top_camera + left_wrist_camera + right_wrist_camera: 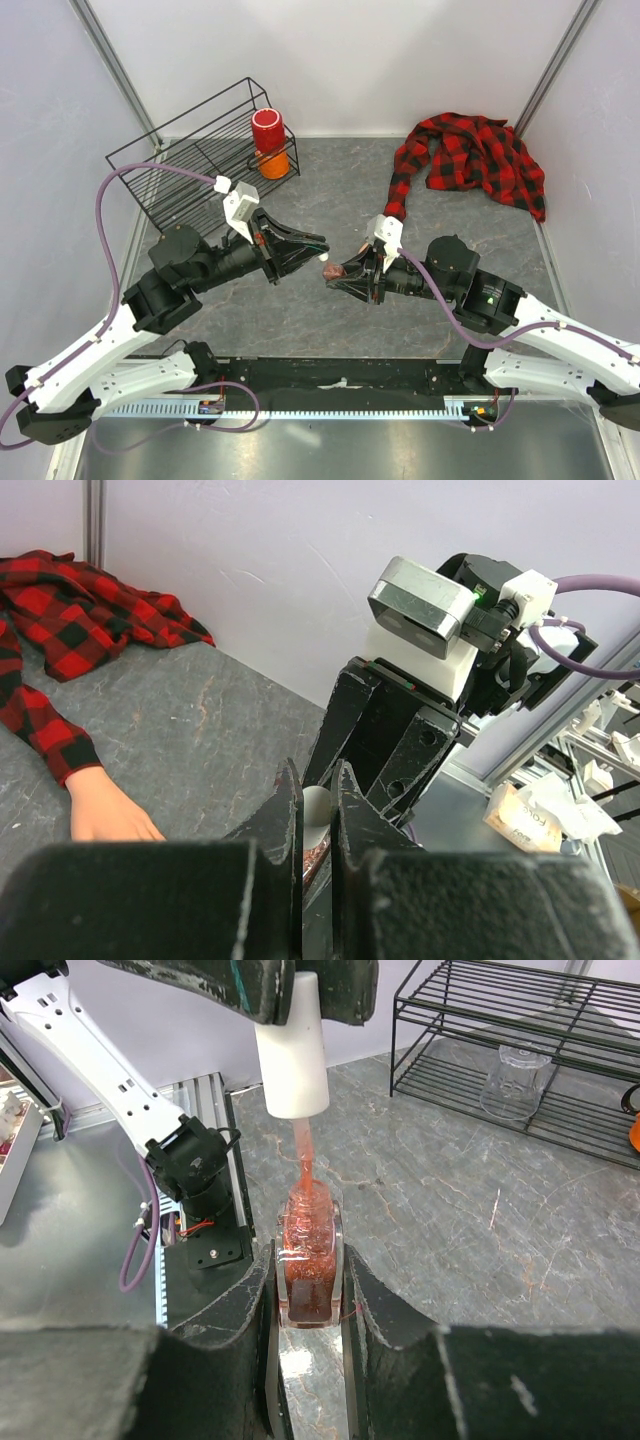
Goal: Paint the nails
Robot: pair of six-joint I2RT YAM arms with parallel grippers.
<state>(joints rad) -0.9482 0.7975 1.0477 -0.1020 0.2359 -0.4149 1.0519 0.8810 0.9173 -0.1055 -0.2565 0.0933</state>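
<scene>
**A:** How much room is there around the work?
**B:** Walls close in three sides of the table (330,190). Bare grey veined surface lies between the wire rack (185,165) and the crumpled plaid shirt (470,155).
**A:** And the count?
**B:** Two arms, one rack, one clear glass (515,1080), and one red cup (268,130) touching one orange cup (274,165).
**A:** The jaws?
**B:** The left jaws pinch a smooth white cap (292,1045), and its thin red-wet brush (303,1155) reaches the bottle's mouth. The right jaws pinch the squarish clear bottle (310,1280) of glittery red polish.
**A:** The nails?
**B:** They're on the one peach hand (105,815), flat on the table at the sleeve's end near the right wrist. The fingertips are hidden.
</scene>
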